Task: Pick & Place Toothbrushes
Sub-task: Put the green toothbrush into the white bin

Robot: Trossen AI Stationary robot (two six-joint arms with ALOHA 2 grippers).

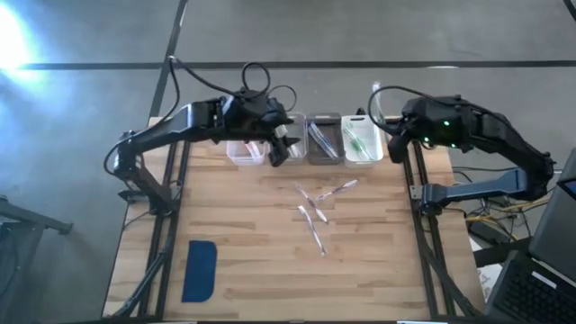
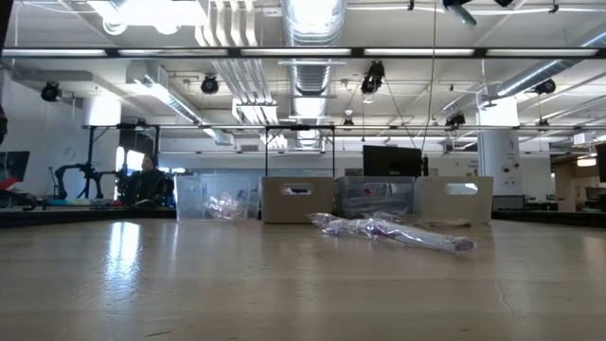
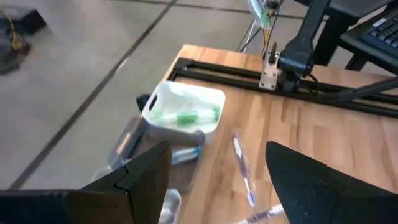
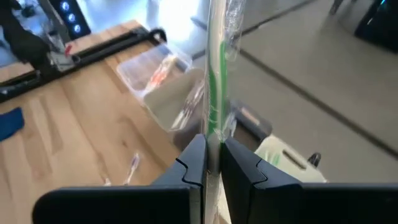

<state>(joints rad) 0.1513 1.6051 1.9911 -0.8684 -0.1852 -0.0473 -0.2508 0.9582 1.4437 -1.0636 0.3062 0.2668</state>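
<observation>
Lying nearest on the bench [image 1: 252, 270] is a blue pad [image 1: 200, 269], well apart from everything else. Farther back, loose toothbrushes [image 1: 315, 209] are resting in a small scatter at mid-bench. Beyond them, 4 bins [image 1: 326, 139] are sitting in a row at the far edge. The left tool [image 1: 281, 144] is hovering over the bins with fingers spread, holding nothing. The right tool [image 4: 211, 163] is pinching a green-accented toothbrush [image 4: 215, 87] upright beyond the white bin [image 1: 361, 140].
</observation>
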